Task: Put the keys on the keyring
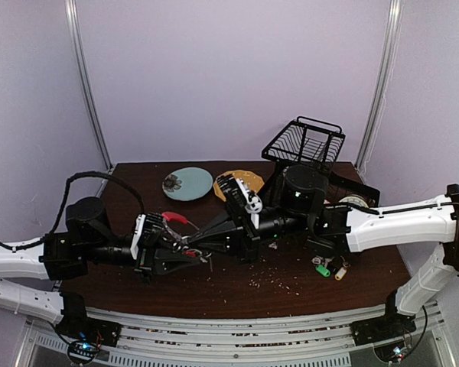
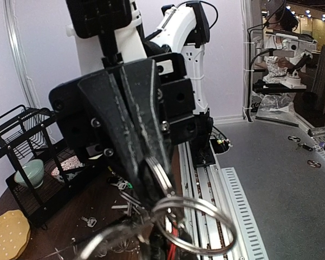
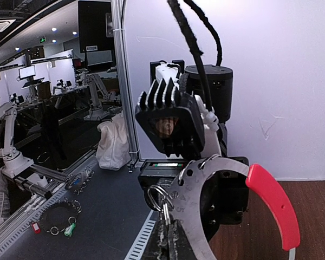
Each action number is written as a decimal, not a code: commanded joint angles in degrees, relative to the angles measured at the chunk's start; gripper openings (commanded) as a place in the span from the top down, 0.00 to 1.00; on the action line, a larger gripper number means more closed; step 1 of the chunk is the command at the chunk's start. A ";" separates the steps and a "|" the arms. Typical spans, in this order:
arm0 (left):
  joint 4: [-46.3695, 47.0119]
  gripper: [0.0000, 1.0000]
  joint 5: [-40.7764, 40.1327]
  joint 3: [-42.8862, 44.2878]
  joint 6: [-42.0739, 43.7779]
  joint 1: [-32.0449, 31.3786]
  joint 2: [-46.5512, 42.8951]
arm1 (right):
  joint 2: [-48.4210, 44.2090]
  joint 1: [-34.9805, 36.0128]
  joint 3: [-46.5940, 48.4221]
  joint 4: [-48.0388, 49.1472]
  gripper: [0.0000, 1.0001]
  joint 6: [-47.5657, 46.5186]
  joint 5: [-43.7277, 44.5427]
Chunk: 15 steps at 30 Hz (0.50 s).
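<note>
Silvery metal with one red sleeve, the keyring (image 3: 227,184) is up in the air over the middle of the dark worktop (image 1: 237,294), caught between the two arms. The right hand (image 3: 170,238) is clamped shut on the ring's lower edge, and a small split ring (image 3: 157,196) hangs right at that pinch. The left hand (image 2: 151,179) is closed too, fingers pressed together on wire loops (image 2: 197,225), though I can't tell whether that's a key or just rings. A few loose keys (image 2: 119,203) lie on the worktop under it, near the black dish rack (image 1: 304,143). A tagged bunch (image 1: 330,268) sits off to the right.
</note>
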 commanded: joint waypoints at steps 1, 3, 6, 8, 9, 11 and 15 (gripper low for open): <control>-2.34 1.00 -1.46 1.37 -1.56 2.66 3.61 | 0.33 2.28 3.54 9.48 1.00 1.53 -7.35; -4.03 1.00 -1.95 4.05 -1.56 2.66 5.84 | 0.81 2.75 3.33 11.01 1.00 2.10 -4.40; -4.43 0.87 -1.62 6.05 -1.57 2.66 6.30 | 0.09 2.77 1.81 11.44 1.00 1.83 1.75; -2.97 0.70 -1.61 5.19 -1.34 2.70 3.76 | -1.27 2.65 0.56 10.06 1.00 0.50 5.83; -2.57 0.64 -1.73 4.44 -0.85 2.67 2.01 | -1.79 2.51 0.19 8.92 1.00 -0.18 7.28; -2.28 0.56 -3.53 2.67 -0.18 2.66 -2.20 | -2.54 2.32 -0.13 6.19 1.00 -1.79 9.30; -5.14 0.47 -8.32 0.93 -0.47 2.67 -8.64 | -3.32 2.16 -0.62 3.84 1.00 -2.82 11.77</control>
